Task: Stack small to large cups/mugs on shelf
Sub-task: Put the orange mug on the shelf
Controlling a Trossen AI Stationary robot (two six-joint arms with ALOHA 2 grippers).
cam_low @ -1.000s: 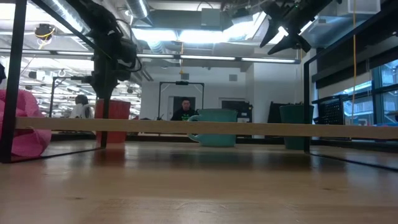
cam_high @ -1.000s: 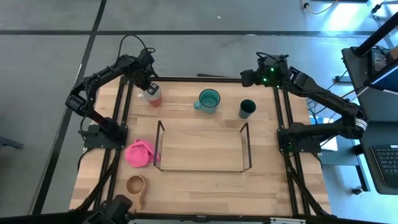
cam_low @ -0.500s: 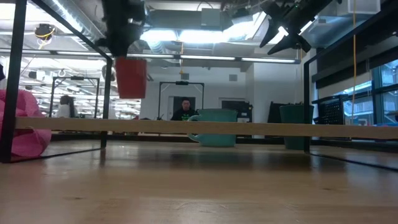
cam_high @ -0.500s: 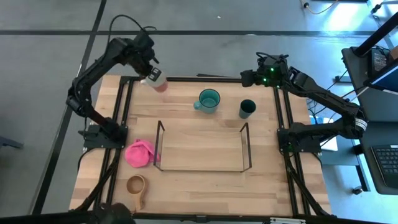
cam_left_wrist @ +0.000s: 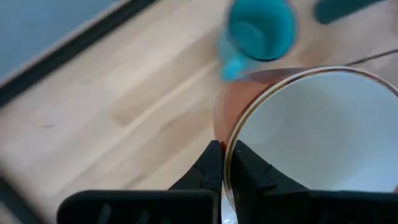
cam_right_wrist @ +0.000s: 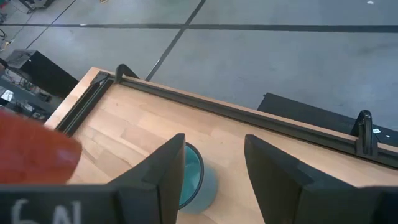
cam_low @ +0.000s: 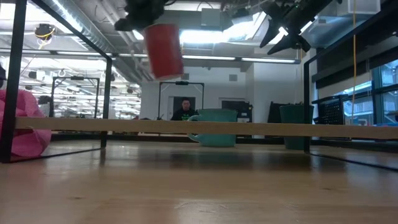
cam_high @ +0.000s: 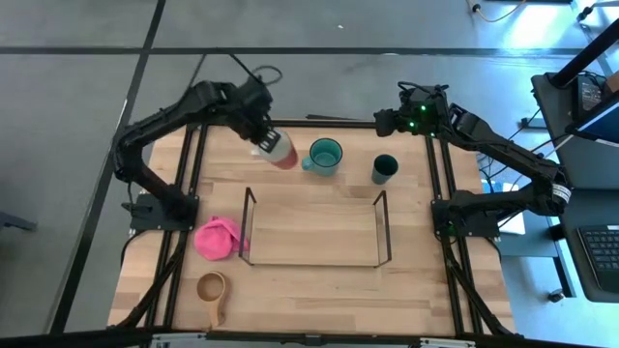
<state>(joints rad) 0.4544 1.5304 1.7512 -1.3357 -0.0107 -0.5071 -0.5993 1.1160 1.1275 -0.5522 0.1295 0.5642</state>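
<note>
Reddish-brown mug (cam_high: 280,153) gripped by left tool (cam_high: 259,138) aloft beside teal mug (cam_high: 325,157), right tool (cam_high: 392,120) spread, idle.

red mug (cam_left_wrist: 311,137): cut off by left wrist view's edge
teal mug (cam_right_wrist: 189,174): partly behind right finger
wooden cup (cam_high: 212,289): not visible in low view

Pink lumpy item (cam_high: 217,238) on wooden table (cam_high: 319,290), left side.

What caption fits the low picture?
Left gripper holds the red mug high above the table, the teal mug standing behind.
</note>
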